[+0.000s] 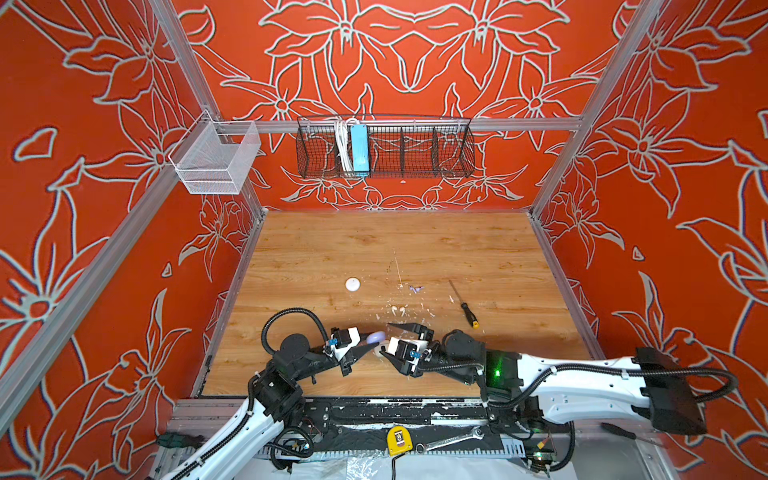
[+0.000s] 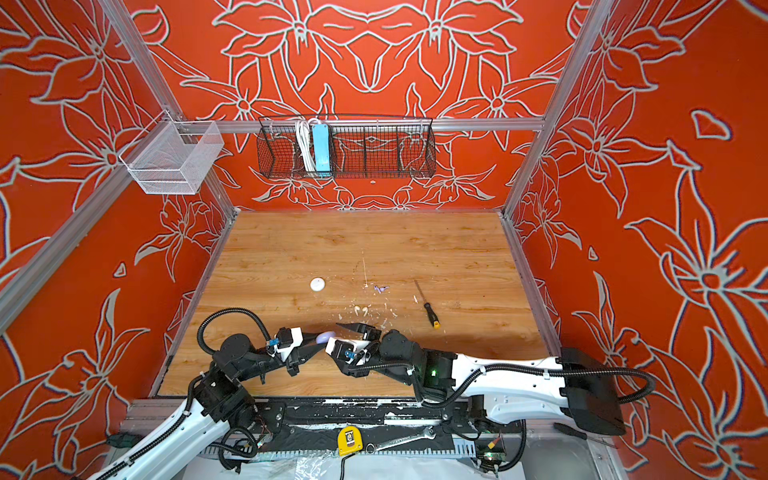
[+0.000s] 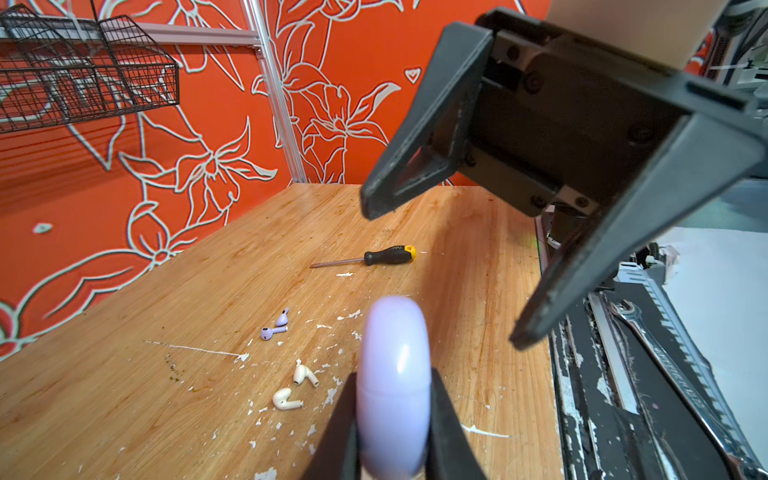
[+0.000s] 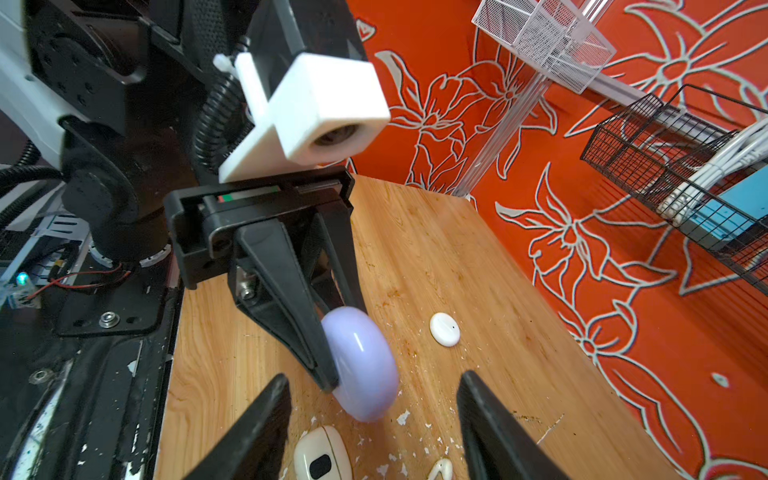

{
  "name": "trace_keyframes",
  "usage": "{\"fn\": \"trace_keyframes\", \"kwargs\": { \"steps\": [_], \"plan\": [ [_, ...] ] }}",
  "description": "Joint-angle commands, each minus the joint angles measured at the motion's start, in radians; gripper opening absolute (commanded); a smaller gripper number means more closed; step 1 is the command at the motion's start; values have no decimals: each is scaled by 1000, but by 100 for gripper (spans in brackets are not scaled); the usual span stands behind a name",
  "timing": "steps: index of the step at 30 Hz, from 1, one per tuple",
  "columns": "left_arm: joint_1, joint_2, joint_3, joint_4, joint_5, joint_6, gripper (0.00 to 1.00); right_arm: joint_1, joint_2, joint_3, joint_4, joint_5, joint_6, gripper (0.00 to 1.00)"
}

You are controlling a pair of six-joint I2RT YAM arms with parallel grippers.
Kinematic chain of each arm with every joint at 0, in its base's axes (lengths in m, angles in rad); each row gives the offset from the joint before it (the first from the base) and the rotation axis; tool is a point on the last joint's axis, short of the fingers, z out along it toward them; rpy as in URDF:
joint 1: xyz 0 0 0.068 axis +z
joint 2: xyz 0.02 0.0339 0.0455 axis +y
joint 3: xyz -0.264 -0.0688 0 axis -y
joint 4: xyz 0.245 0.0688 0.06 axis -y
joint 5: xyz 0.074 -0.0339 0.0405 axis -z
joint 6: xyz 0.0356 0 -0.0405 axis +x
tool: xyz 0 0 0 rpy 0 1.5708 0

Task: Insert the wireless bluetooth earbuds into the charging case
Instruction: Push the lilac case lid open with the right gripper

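the left gripper (image 3: 394,376) is clamped on the closed lavender case (image 4: 361,365), holding it on edge near the front of the worktop (image 1: 374,249). the right gripper (image 3: 440,274) faces it from the right, jaws apart, with the case straight ahead of the gap. the lavender earbuds (image 3: 275,326) lie farther back, nearer the right arm.

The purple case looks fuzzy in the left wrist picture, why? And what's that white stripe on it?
Left wrist view: the purple case fills the near foreground, out of focus; the stripe is reflected light. Right wrist view: it looks sharper, with the same glare.
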Motion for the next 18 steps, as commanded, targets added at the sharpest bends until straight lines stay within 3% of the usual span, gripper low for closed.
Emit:
{"fn": "trace_keyframes", "kwargs": {
  "steps": [1,18],
  "plan": [
    [-3,-5,15,12,38,25,0,-6,21,40,-11,15,-3,62],
    [-3,-22,36,-23,111,32,0,-27,85,63,37,122,-29,52]
  ]
}}
